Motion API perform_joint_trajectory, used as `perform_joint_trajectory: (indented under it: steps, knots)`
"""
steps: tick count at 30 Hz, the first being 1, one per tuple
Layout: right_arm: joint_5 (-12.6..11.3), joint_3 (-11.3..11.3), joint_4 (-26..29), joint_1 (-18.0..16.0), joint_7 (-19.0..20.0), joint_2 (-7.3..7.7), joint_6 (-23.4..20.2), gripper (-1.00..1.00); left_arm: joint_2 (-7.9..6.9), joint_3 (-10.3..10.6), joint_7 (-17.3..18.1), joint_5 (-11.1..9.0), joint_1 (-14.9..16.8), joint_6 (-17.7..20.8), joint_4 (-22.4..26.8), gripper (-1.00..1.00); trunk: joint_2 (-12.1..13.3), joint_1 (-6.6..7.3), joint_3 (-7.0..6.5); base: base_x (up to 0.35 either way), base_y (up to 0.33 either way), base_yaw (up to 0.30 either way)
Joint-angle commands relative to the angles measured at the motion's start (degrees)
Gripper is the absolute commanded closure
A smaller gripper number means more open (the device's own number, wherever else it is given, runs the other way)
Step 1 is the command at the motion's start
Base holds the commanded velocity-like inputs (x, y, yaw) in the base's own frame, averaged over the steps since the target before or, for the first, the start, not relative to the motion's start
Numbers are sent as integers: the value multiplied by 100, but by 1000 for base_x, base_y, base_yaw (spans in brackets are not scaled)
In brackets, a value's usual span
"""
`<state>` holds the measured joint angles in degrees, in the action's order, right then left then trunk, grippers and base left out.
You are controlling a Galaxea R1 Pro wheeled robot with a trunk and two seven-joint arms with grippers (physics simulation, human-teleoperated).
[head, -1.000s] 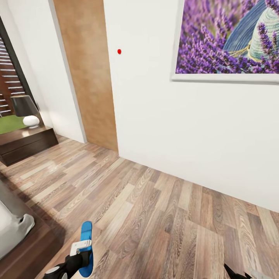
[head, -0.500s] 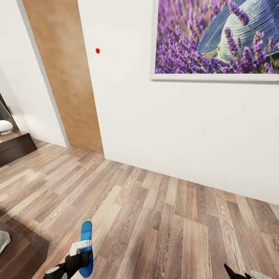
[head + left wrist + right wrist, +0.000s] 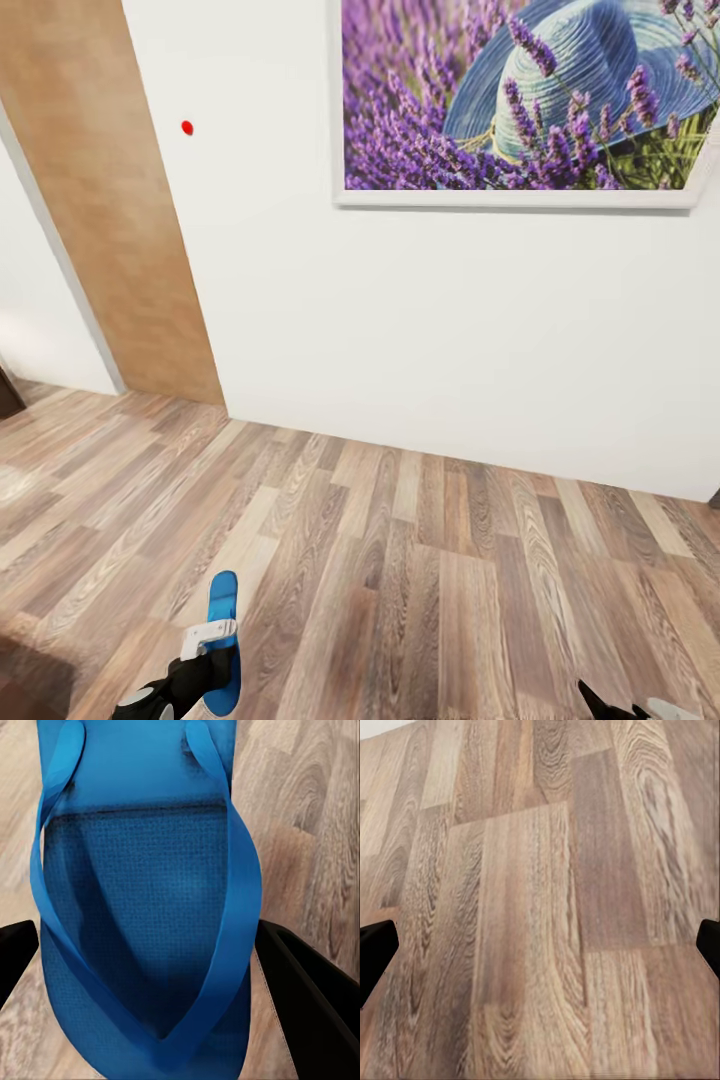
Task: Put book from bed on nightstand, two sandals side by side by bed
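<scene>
- the light-brown wood-plank floor [image 3: 420, 570] covers the lower half of the head view, its boards running toward a plain white wall [image 3: 450, 320].
- one brown wooden door [image 3: 110, 220] stands in that wall, to the left of the picture, with a small red dot [image 3: 187, 127] on the wall between door and picture.
- one large framed picture of purple lavender and a blue straw hat [image 3: 520, 95] hangs high on the wall, in a pale frame.
- one bright blue flat flip-flop sandal [image 3: 222, 640] is in view, well out from the wall and below the door side of it; it sits in the left gripper [image 3: 205, 655], above the planks.
- in the left wrist view the sandal [image 3: 142, 915] lies footbed-up to the camera with its thong straps meeting in a v, and the two black fingers [image 3: 315, 997] press against its two edges, clamped on it.
- the right gripper [image 3: 612, 708] shows as a black tip at the lower edge of the head view, far from the sandal.
- in the right wrist view its two dark fingertips [image 3: 375, 949] sit at opposite edges over bare planks [image 3: 540, 907], spread wide apart with nothing between them.
</scene>
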<state>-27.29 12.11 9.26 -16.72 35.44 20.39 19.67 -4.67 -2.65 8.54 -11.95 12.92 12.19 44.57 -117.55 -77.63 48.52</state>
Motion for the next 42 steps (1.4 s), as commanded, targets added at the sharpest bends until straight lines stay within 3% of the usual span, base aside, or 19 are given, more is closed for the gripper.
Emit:
perform_joint_trajectory:
  steps: [1, 42]
  knots:
    - [-22, 21, -12, -7, 42, 0, 2, -100, 1, -17, 25, -53, 0, 47, 11, 100, -2, 1, 5, 0, 0, -282]
    - [-22, 19, -12, -7, 42, 0, 2, -100, 1, -17, 25, -59, 0, 47, 8, 100, -2, 1, 5, 0, 0, -282]
